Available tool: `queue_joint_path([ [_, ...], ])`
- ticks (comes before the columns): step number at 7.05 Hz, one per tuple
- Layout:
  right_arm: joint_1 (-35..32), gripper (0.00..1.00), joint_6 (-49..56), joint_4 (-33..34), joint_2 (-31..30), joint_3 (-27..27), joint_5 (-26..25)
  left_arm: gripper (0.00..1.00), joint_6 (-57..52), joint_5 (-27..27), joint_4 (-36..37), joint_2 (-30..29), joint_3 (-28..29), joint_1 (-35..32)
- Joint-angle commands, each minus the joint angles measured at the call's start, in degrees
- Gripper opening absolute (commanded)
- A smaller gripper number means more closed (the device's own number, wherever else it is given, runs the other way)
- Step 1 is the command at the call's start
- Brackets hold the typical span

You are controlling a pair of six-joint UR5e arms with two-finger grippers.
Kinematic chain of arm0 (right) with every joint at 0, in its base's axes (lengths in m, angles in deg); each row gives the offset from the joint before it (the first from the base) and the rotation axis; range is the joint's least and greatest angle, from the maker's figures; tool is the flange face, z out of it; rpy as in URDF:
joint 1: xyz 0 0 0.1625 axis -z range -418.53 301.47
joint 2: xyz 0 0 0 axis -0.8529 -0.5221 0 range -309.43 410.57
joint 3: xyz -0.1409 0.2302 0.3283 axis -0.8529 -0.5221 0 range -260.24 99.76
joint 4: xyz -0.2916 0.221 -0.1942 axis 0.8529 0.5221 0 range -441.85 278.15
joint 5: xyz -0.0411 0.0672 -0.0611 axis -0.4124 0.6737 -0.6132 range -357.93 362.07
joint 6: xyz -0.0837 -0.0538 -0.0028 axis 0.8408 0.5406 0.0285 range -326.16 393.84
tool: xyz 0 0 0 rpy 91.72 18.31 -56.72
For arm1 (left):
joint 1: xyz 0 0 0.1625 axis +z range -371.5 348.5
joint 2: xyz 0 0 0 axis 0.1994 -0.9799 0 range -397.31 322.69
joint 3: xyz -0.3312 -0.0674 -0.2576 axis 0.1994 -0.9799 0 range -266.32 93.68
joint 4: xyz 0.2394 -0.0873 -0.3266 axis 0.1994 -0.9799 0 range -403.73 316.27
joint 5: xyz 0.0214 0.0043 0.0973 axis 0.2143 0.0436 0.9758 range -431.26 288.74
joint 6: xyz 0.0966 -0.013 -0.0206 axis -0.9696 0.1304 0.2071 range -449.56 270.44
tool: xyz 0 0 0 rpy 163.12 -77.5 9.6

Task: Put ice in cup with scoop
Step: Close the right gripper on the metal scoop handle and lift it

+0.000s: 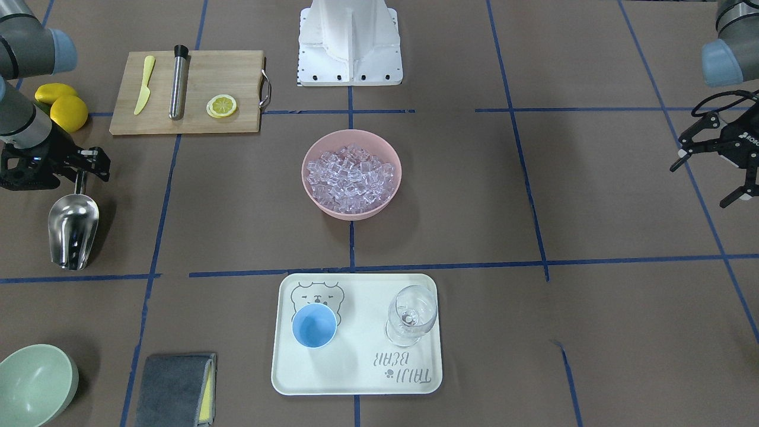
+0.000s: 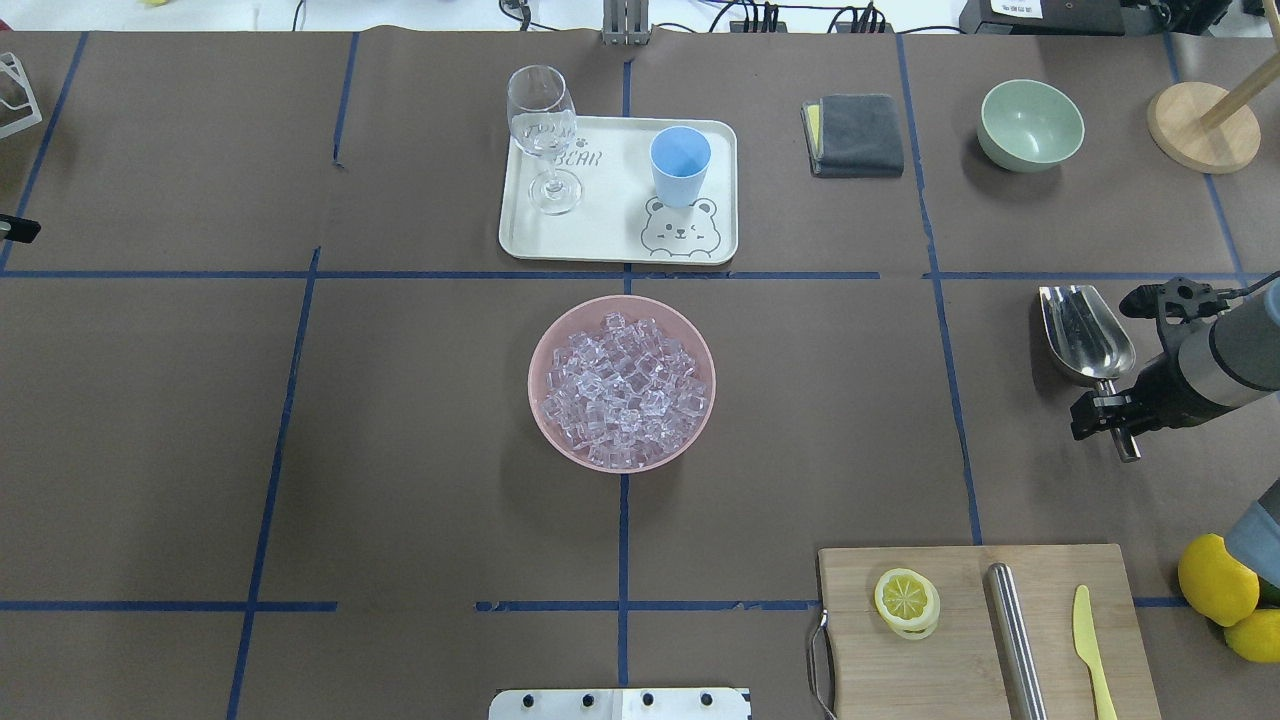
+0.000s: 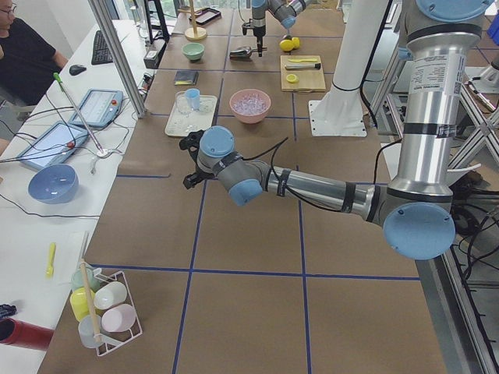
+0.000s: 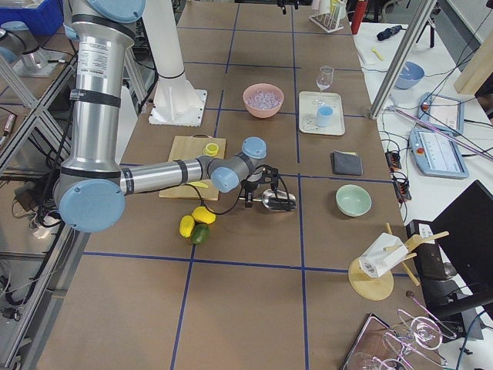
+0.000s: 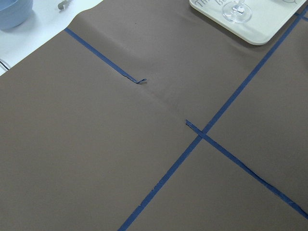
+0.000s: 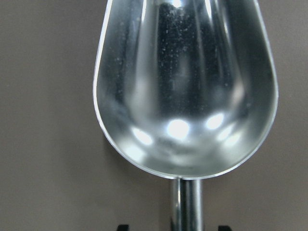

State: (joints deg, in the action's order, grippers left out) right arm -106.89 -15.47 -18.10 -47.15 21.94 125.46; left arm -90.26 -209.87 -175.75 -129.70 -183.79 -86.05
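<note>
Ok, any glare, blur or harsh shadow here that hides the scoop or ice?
Right wrist view: the scoop fills the frame, with bright glare spots low in its trough and a sharp rim. Front-facing view: even light, soft shadows, and the ice reads as separate cubes. Overhead view: the white strip at the top edge is blown out. Left wrist view: sharp, no glare.

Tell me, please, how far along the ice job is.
Nothing is done yet: the cup is empty and the ice sits in the pink bowl. In hand: the right gripper straddles the handle of the empty scoop, jaws open. Left: grasp, scoop, pour.
</note>
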Motion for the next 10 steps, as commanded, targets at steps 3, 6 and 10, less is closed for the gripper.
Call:
queue_joint_path([
  [3,-0.1,0.42,0.0,0.4,-0.5,0.7,0.1,1.0,0.1,0.0,0.1,-0.2,0.0,0.0],
  [6,-0.3,0.0,0.3,-0.1,-2.0,2.6,0.0,1.0,0.8,0.2,0.3,-0.6,0.2,0.8],
  [10,-5.8,0.0,0.1,0.7,-5.0,13.8,-0.4,1.0,0.6,0.0,0.2,-1.8,-0.4,4.8],
])
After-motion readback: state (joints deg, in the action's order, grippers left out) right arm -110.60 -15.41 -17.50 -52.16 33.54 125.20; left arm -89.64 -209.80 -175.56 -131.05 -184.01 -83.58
